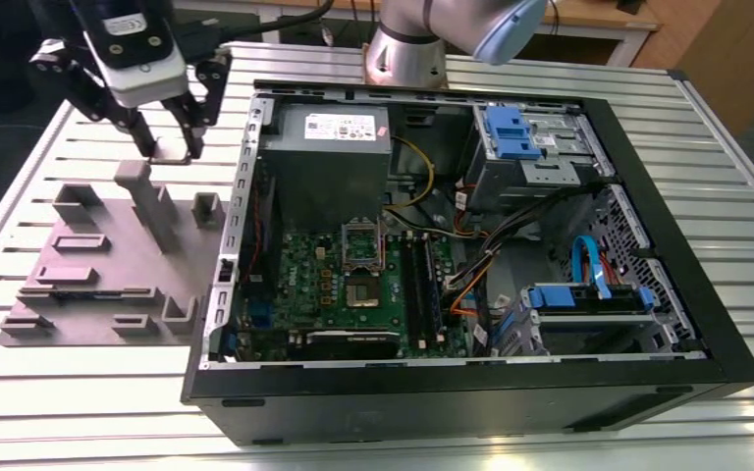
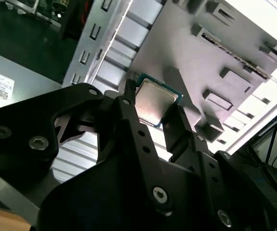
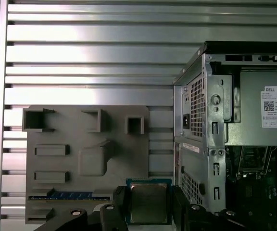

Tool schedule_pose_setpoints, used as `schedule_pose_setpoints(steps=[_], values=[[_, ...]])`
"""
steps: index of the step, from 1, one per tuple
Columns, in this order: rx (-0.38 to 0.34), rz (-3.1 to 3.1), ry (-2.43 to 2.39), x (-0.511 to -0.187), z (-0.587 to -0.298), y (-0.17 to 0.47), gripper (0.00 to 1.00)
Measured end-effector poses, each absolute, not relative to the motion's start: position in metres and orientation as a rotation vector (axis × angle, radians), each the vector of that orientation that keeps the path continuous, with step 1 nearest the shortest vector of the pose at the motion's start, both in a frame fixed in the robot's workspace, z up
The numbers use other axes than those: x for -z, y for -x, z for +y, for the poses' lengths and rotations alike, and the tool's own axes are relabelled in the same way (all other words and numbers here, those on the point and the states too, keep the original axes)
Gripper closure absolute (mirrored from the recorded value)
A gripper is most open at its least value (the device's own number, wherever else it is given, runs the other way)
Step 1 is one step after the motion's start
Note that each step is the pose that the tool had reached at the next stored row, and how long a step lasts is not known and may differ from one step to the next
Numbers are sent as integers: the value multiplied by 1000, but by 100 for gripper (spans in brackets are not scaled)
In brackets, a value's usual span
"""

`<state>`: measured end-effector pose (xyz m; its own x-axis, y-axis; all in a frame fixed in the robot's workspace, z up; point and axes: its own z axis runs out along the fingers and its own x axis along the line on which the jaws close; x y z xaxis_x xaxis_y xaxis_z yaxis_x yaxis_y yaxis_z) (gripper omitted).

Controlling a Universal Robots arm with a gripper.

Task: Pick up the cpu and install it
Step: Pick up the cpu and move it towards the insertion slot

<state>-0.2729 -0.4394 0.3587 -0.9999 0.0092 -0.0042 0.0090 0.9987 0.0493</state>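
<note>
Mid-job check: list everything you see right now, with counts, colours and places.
cpu: one, silvery top, between the claw's fingers, by the fixture plate.
fixture plate: one, grey, at the exterior view's left of the case.
computer case: one, black, open, on the table.
power supply: one, grey, inside the case.
motherboard: one, green, inside the case.
table: one, silver, slatted.
claw: one, black, shut on the cpu.
</note>
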Motion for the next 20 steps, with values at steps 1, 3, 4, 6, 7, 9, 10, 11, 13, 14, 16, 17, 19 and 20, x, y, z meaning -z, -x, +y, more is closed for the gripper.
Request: schedule_pose_setpoints(steps=[1,3,4,6,7,9,10,11,13,14,16,17,19,20], values=[[-77,3136,-14,-359,-439,269,53],[-77,3137,-14,-359,-439,262,53],[-77,3137,-14,-359,-439,259,53],[-77,3138,-14,-359,-439,251,53],[-77,3138,-14,-359,-439,247,53],[-77,3139,-14,-359,-439,240,53],[-77,3139,-15,-359,-439,236,53],[-77,3139,-14,-359,-439,232,53],[-77,3140,-14,-359,-439,224,53],[-77,3140,-14,-359,-439,220,53],[-77,3141,-15,-359,-439,211,53],[-77,3142,-14,-359,-439,207,53],[-77,3143,-15,-359,-439,198,53],[-78,3143,-15,-359,-439,193,53]])
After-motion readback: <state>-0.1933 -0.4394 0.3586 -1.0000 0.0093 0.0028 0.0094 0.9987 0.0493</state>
